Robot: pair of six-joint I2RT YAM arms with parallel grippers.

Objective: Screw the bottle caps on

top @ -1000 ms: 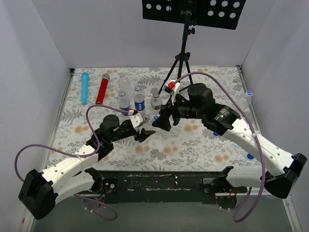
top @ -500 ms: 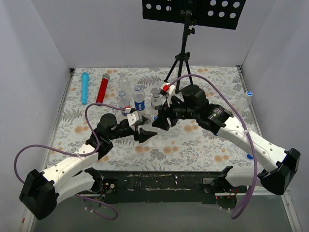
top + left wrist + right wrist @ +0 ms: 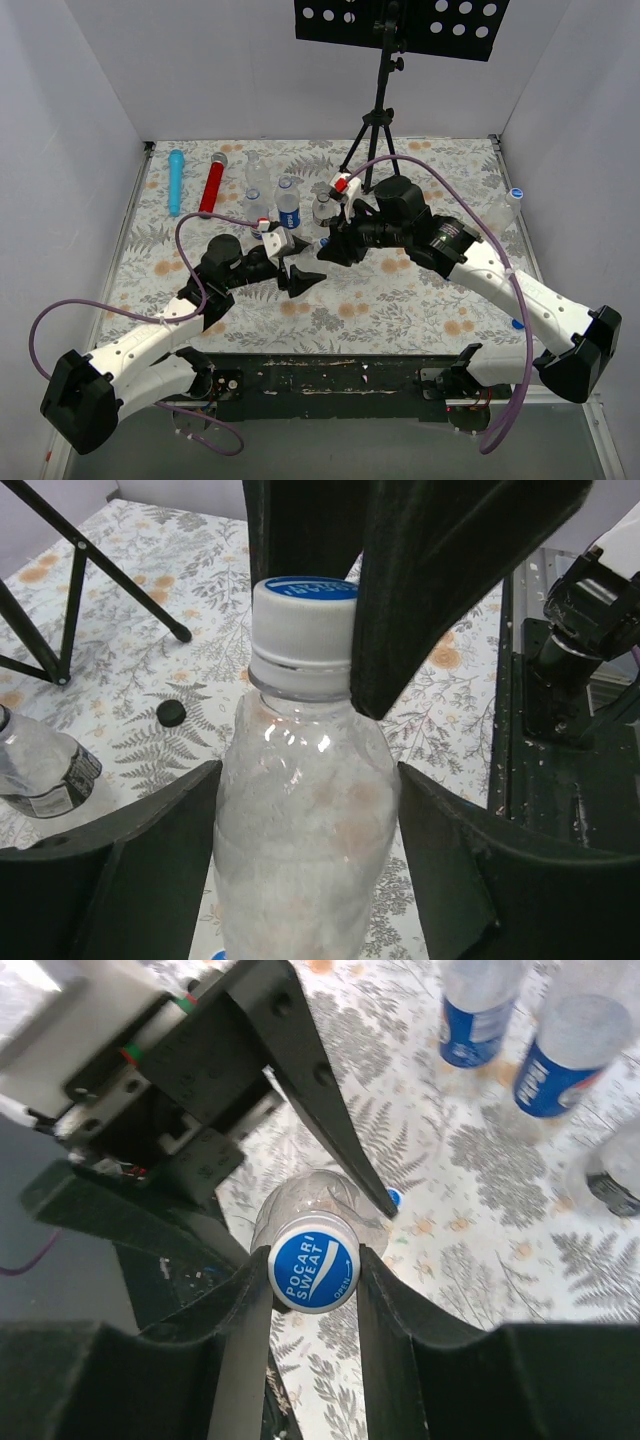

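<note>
A clear plastic bottle (image 3: 305,810) stands upright between the fingers of my left gripper (image 3: 305,870), which is opening around its body. On its neck sits a white bottle cap with a blue printed top (image 3: 313,1272), also seen from the side in the left wrist view as the cap (image 3: 300,620). My right gripper (image 3: 313,1278) comes down from above and is shut on that cap, one pad against each side. In the top view the two grippers meet near the table's middle, left gripper (image 3: 300,272) below right gripper (image 3: 326,250); the bottle is mostly hidden there.
Several other bottles (image 3: 288,205) stand behind the grippers, next to a tripod stand (image 3: 378,130). A blue cylinder (image 3: 176,180) and a red cylinder (image 3: 211,185) lie at the back left. A loose black cap (image 3: 172,712) and a blue cap (image 3: 518,323) lie on the floral cloth.
My right gripper moved down onto the bottle top and its fingers closed from wide apart onto the cap. The left arm at the bottle barely moved.
</note>
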